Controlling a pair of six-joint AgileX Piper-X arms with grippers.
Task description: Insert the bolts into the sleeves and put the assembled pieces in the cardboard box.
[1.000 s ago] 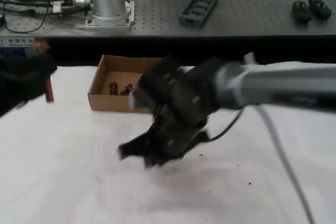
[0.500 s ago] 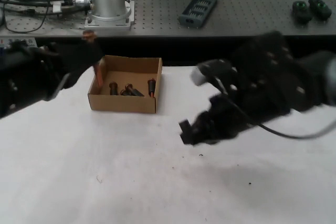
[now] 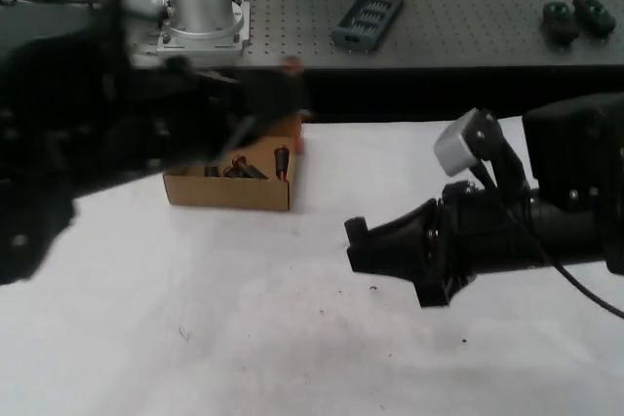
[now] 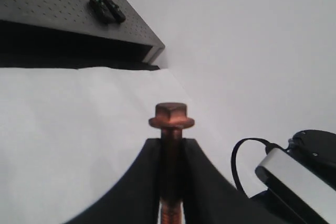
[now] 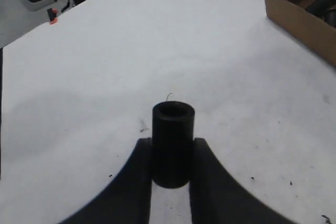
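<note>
Item 1: your left gripper [image 4: 171, 144] is clamping copper-coloured flanged hex bolt [image 4: 171, 116] by shank, head protruding past fingertips.
Item 2: your right gripper [image 5: 171, 144] is pinching black sleeve [image 5: 173, 129], open bore facing outward, over white sheet [image 5: 105, 51].
Item 3: cardboard box [image 3: 229, 192] is sitting on sheet, holding several assembled pieces [image 3: 242, 169].

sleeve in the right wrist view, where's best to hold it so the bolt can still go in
Take the sleeve by its outer wall, pinched from two opposite sides, on the half away from its open mouth, as the right gripper holds it. It is a cylinder with the bore open at one end; side pressure leaves that mouth clear beyond the gripper for the bolt.
</note>
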